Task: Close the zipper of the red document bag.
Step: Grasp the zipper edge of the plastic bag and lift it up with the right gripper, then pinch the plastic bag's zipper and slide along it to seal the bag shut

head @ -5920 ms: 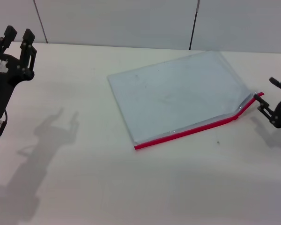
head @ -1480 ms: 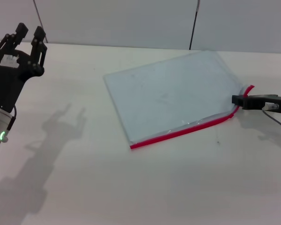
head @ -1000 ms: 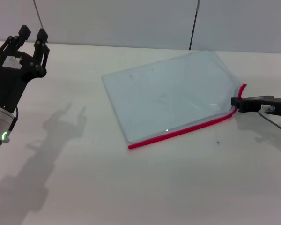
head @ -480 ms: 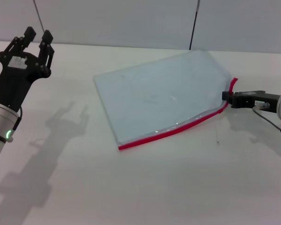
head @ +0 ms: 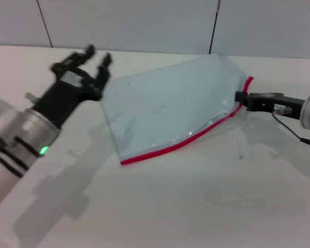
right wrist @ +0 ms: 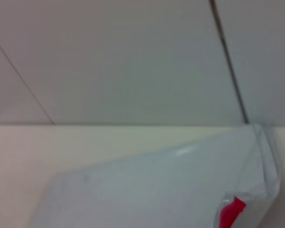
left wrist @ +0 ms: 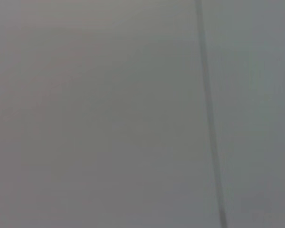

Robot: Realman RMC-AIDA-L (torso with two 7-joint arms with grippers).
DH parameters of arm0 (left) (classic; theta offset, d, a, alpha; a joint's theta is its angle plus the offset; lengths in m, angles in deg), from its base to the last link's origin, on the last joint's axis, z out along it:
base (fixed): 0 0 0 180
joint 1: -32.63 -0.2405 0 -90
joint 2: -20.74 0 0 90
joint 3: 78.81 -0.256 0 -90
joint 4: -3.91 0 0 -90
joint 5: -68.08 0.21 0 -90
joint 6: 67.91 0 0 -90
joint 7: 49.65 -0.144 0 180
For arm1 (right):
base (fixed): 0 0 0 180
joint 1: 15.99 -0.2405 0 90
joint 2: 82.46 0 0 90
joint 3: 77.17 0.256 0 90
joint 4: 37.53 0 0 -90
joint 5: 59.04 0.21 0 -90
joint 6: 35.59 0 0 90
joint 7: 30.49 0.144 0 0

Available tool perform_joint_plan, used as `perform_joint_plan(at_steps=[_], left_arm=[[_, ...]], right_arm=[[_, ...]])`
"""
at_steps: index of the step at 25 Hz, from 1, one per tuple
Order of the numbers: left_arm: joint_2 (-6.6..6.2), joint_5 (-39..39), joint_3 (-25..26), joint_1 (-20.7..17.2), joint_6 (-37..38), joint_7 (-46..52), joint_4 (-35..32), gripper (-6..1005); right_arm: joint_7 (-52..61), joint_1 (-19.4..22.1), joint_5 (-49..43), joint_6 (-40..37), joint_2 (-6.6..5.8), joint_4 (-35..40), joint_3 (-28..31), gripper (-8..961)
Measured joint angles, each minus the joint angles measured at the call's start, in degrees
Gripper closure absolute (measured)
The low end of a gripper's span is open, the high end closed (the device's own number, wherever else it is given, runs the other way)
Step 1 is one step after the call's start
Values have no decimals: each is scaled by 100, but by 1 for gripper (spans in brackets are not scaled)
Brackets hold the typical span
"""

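Pinching the zipper (head: 236,106) end, my right gripper (head: 241,97) is clamped on the red strip at the right corner of the red document bag (head: 168,108), whose right end is held up off the white table (head: 196,206). My left gripper (head: 90,57) hovers spread at the bag's left corner.

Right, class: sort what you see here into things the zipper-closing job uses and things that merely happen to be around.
Part of the job:
- red document bag, lying on the table with its right end raised
- zipper, along its near long edge
- right gripper, shut on the zipper's right end
- left gripper, open, at the bag's left corner

Just around:
- white table
- grey wall panels behind
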State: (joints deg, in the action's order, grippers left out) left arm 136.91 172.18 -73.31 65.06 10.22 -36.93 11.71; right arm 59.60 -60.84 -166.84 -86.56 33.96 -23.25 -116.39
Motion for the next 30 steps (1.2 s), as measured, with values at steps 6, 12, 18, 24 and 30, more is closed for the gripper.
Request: perform_joint_plan(at_steps=[6, 12, 18, 24, 30], left_arm=[[27, 265, -156, 396, -521, -30, 119, 605], [45, 642, -155, 826, -1206, -39, 344, 604], [67, 678, -137, 1054, -1766, -443, 618, 603], [82, 636, -99, 1164, -2014, -1184, 973, 602], [95, 619, -84, 1170, -2128, -1794, 1288, 600]], right_arm=[[-400, -85, 565, -295, 3, -232, 1, 939], [-437, -194, 644, -505, 17, -279, 15, 939], [-635, -296, 1029, -794, 30, -410, 24, 939], [-765, -443, 1111, -877, 31, -553, 43, 939], [-829, -499, 1219, -896, 38, -589, 58, 939]])
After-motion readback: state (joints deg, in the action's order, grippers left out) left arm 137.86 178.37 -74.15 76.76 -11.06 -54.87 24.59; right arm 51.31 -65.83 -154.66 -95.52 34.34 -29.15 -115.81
